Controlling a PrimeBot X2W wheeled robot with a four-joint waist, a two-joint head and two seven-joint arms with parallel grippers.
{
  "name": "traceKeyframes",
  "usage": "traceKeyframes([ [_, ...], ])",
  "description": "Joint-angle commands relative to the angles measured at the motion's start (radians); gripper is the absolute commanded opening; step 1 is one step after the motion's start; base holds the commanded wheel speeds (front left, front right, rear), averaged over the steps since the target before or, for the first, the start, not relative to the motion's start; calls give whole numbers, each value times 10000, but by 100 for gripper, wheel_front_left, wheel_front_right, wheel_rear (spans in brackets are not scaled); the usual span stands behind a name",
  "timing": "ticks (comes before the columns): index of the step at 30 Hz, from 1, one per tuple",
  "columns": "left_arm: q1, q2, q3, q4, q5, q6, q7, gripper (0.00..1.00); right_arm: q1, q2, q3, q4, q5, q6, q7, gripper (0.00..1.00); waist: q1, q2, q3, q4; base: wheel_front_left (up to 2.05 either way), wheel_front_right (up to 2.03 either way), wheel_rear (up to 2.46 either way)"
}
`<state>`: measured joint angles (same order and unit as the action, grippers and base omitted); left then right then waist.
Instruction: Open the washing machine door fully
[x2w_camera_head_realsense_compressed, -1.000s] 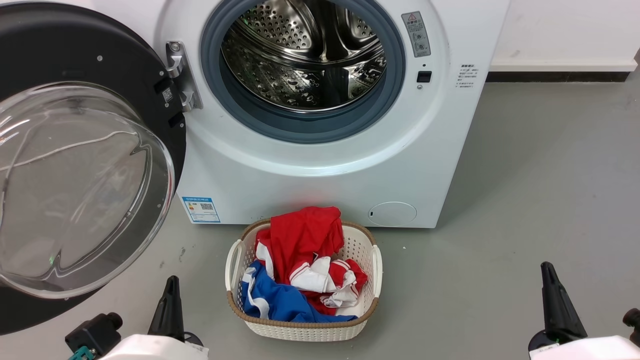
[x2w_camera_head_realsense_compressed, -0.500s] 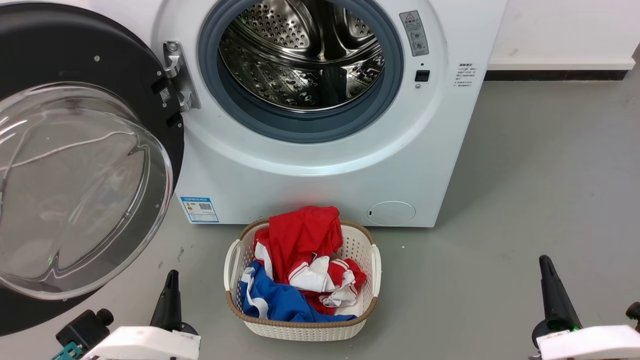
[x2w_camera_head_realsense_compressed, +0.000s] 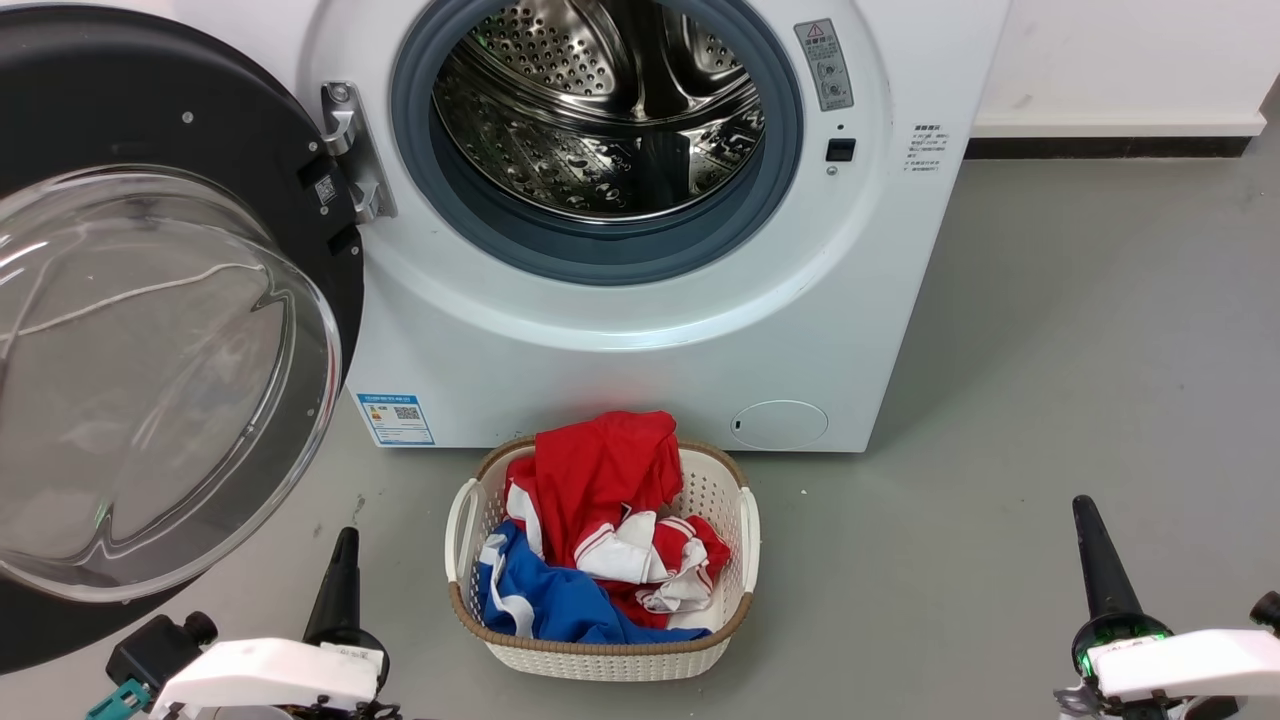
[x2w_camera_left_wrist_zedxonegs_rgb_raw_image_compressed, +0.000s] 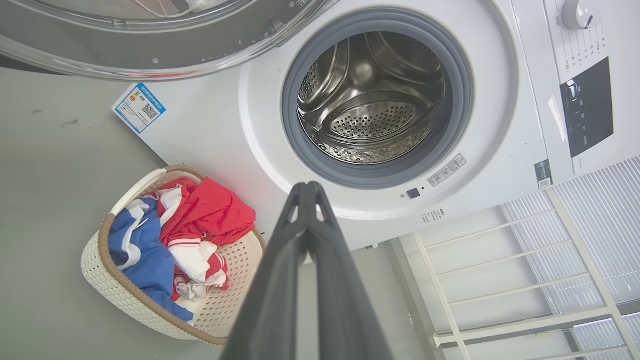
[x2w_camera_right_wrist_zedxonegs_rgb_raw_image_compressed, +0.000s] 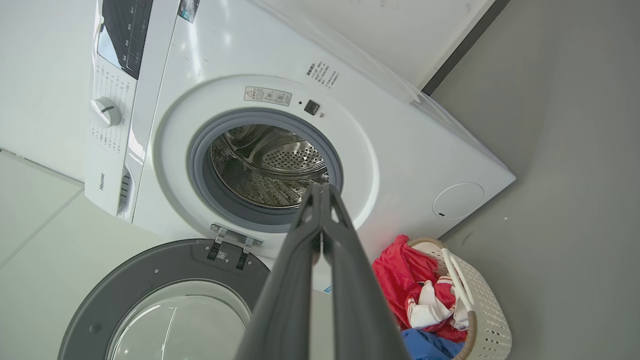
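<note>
The white washing machine (x2w_camera_head_realsense_compressed: 620, 340) faces me with its steel drum (x2w_camera_head_realsense_compressed: 600, 110) exposed. Its washing machine door (x2w_camera_head_realsense_compressed: 200, 120), black-rimmed with a bulging clear glass bowl, is swung wide open to the left on a metal hinge (x2w_camera_head_realsense_compressed: 345, 150). The door also shows in the left wrist view (x2w_camera_left_wrist_zedxonegs_rgb_raw_image_compressed: 150, 40) and the right wrist view (x2w_camera_right_wrist_zedxonegs_rgb_raw_image_compressed: 150, 280). My left gripper (x2w_camera_head_realsense_compressed: 346, 540) is shut and empty, low on the floor side, below the door's bowl and apart from it. My right gripper (x2w_camera_head_realsense_compressed: 1082, 505) is shut and empty at the lower right, far from the machine. Fingers meet in both wrist views (x2w_camera_left_wrist_zedxonegs_rgb_raw_image_compressed: 308, 187) (x2w_camera_right_wrist_zedxonegs_rgb_raw_image_compressed: 320, 187).
A white laundry basket (x2w_camera_head_realsense_compressed: 745, 530) with red, white and blue clothes stands on the grey floor just before the machine, between my grippers. A white wall with a dark skirting (x2w_camera_head_realsense_compressed: 1100, 150) runs behind on the right. A white slatted rack (x2w_camera_left_wrist_zedxonegs_rgb_raw_image_compressed: 525, 260) stands beside the machine.
Both grippers have crept slightly up the head view, still shut. The whole picture slid a little left, so the camera moved. The door stands as before.
</note>
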<state>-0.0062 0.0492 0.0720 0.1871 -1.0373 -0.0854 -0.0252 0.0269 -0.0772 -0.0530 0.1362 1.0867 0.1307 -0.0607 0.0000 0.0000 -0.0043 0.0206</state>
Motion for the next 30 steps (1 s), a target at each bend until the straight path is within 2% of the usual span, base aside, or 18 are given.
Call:
traceKeyframes([
  [1, -262, 18, 49, -41, -300, -67, 75, 0, -254, -82, -11, -8, 314, 1, 54, 0, 0, 0, 1, -4, 0, 0, 0],
  [30, -716, 18, 257, 293, -3184, -293, 787, 0, -866, -58, -120, 566, 3105, 2, 801, 0, 0, 0, 35, -97, 0, 0, 0],
])
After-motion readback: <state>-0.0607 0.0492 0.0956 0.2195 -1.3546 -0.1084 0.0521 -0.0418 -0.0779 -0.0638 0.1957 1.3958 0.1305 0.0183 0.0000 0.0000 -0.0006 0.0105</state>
